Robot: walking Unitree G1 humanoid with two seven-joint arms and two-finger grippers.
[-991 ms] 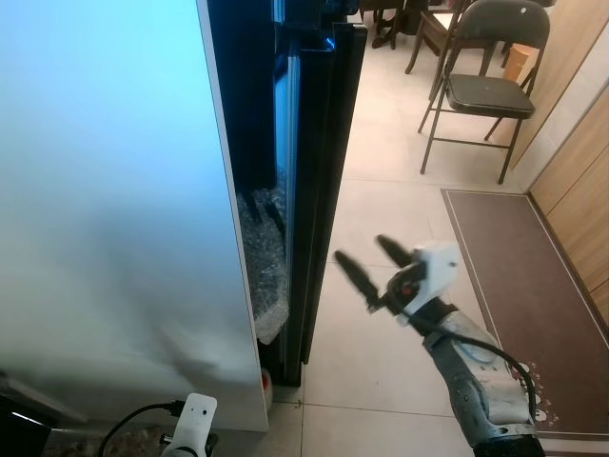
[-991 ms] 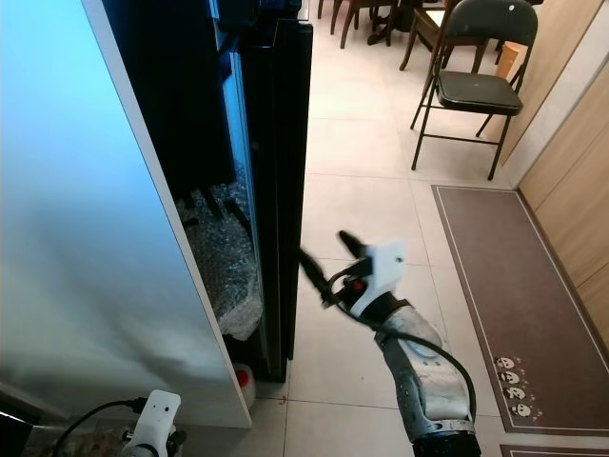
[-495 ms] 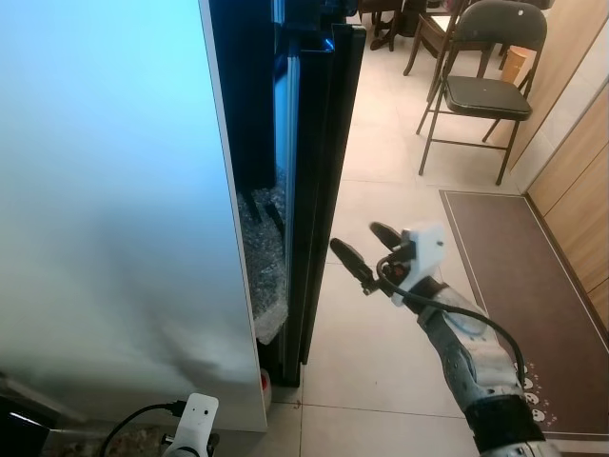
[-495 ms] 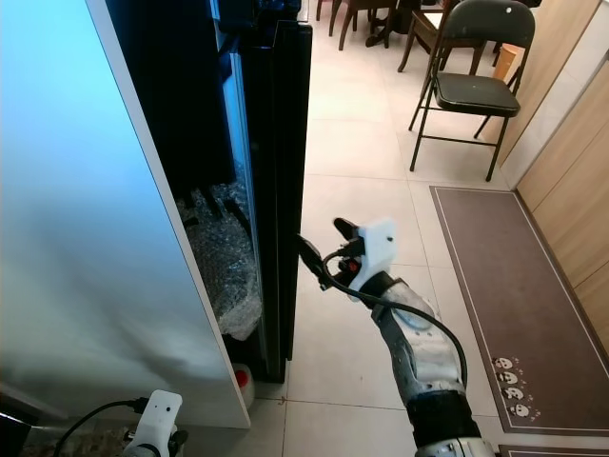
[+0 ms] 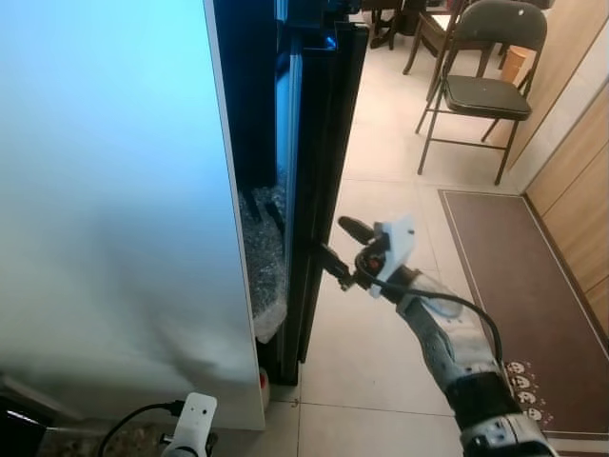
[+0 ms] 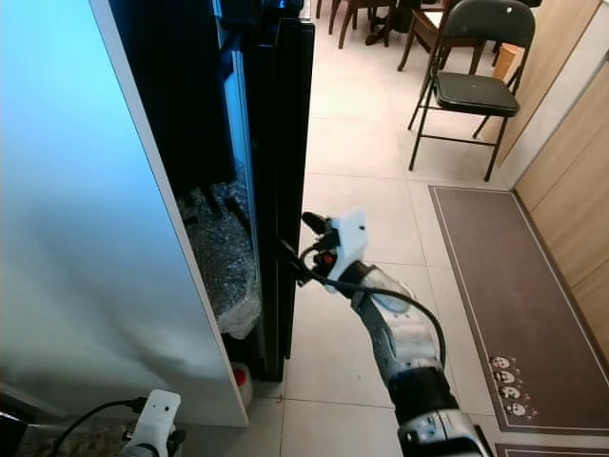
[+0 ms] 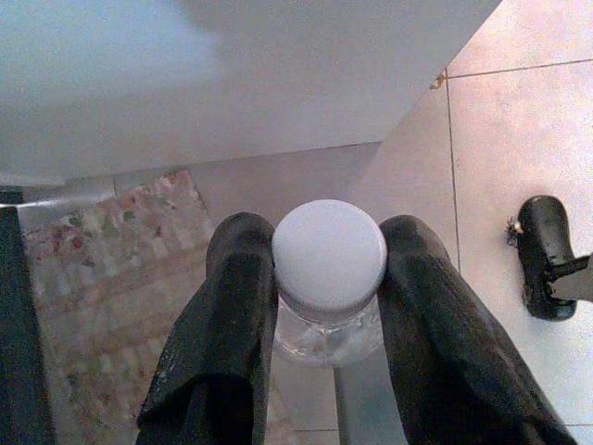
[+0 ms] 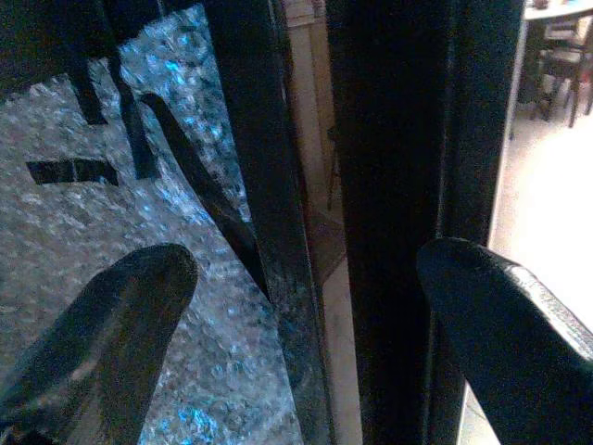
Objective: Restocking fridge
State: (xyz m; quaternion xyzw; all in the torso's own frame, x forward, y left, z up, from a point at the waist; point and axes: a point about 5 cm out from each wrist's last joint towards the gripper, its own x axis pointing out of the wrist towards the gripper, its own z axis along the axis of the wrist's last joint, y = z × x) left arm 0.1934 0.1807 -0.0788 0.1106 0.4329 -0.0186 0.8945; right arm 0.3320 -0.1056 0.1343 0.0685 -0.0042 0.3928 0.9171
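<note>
Reaching to the fridge door (image 5: 319,181) edge with the right tool (image 5: 343,252).
Its 2 fingers are spread wide, holding nothing; the left tool (image 7: 320,306) grips a bottle (image 7: 329,269).

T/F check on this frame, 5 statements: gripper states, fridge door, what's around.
1. The right gripper is open at the edge of the black fridge door. True; in the right wrist view its fingers straddle the door edge.
2. The left gripper is empty. False: it is shut on a clear bottle with a white cap.
3. A dark folding chair stands on the tile floor beyond the fridge. True.
4. The brown mat lies on the robot's left. False: it lies on the right, beside the wooden panelling.
5. Bubble wrap shows low behind the door. True.
</note>
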